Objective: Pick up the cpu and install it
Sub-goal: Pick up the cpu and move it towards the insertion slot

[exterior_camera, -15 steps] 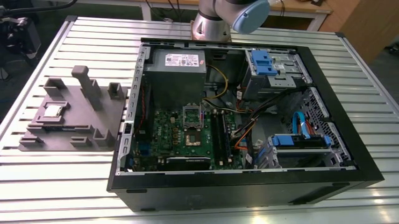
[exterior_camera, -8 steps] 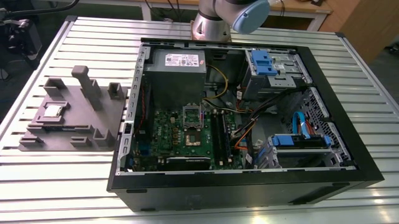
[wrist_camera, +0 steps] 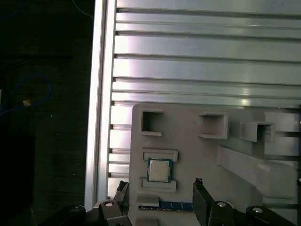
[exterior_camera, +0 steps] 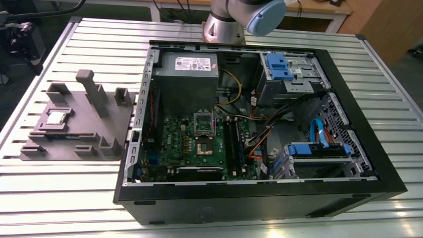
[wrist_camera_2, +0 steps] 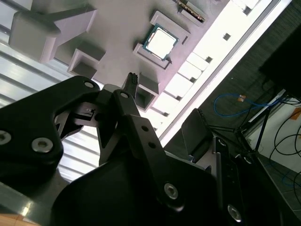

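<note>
**Item 1: cpu** [wrist_camera: 159,170]. Qty 1. Lies flat in a shallow pocket of the grey fixture [wrist_camera: 197,150] on the slatted tabletop [wrist_camera: 207,70]. The fixture is on the exterior view's left of the open computer case [exterior_camera: 264,196]. Nothing holds the cpu.

**Item 2: hand** [wrist_camera: 160,183]. Its 2 fingers [wrist_camera: 200,197] are spread with nothing between them. It hovers over the fixture, in line with the cpu and touching neither chip nor pocket.

**Item 3: socket** [exterior_camera: 203,144]. Sits on the motherboard [exterior_camera: 172,148] inside the case, well apart from the cpu.

**Hazards (judged):**
- The pocket walls stand close to the chip, so an off-centre descent could land a fingertip on a wall or tilt the cpu.
- The thin, smooth edges leave little to grip, so it may slip.
- A skewed hold could seat it crooked in the socket.
</note>
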Tool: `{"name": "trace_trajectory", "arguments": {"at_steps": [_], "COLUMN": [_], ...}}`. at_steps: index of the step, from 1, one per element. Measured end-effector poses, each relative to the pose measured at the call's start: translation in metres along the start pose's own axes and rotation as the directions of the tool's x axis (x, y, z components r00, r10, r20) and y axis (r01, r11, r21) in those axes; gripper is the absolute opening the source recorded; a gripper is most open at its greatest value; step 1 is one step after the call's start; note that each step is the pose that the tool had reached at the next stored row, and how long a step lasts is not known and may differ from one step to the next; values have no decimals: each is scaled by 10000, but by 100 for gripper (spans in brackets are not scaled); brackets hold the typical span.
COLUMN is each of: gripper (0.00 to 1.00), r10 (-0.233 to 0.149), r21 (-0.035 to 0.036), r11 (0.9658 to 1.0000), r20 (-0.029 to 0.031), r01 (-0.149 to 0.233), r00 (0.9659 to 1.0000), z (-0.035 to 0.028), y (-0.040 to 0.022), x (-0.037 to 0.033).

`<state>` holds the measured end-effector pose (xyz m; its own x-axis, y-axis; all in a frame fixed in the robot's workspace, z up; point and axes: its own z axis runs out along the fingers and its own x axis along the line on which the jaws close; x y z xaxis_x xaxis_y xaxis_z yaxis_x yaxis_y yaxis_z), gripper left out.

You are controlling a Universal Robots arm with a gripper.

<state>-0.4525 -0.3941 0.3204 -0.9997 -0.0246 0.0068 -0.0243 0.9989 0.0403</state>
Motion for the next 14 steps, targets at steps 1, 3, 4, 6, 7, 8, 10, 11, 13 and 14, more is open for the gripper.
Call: {"name": "trace_trajectory", "arguments": {"at_steps": [1, 3, 4, 6, 7, 8, 10, 11, 13, 14], "gripper": [65, 65, 65, 65, 65, 65, 65, 65, 65, 65], "r10": [0, 0, 0, 0, 0, 0, 0, 0, 0, 0], "r21": [0, 0, 0, 0, 0, 0, 0, 0, 0, 0], "r11": [10000, 10000, 10000, 10000, 10000, 10000, 10000, 10000, 10000, 10000], "r20": [0, 0, 0, 0, 0, 0, -1, 0, -1, -1], "r01": [0, 0, 0, 0, 0, 0, 0, 0, 0, 0], "r00": [10000, 10000, 10000, 10000, 10000, 10000, 10000, 10000, 10000, 10000], "z": [5, 14, 18, 28, 33, 38, 48, 52, 62, 66], "y": [0, -1, -1, -1, -1, -2, -2, -2, -3, -3], "x": [0, 0, 0, 0, 0, 0, 0, -1, -1, 0]}}
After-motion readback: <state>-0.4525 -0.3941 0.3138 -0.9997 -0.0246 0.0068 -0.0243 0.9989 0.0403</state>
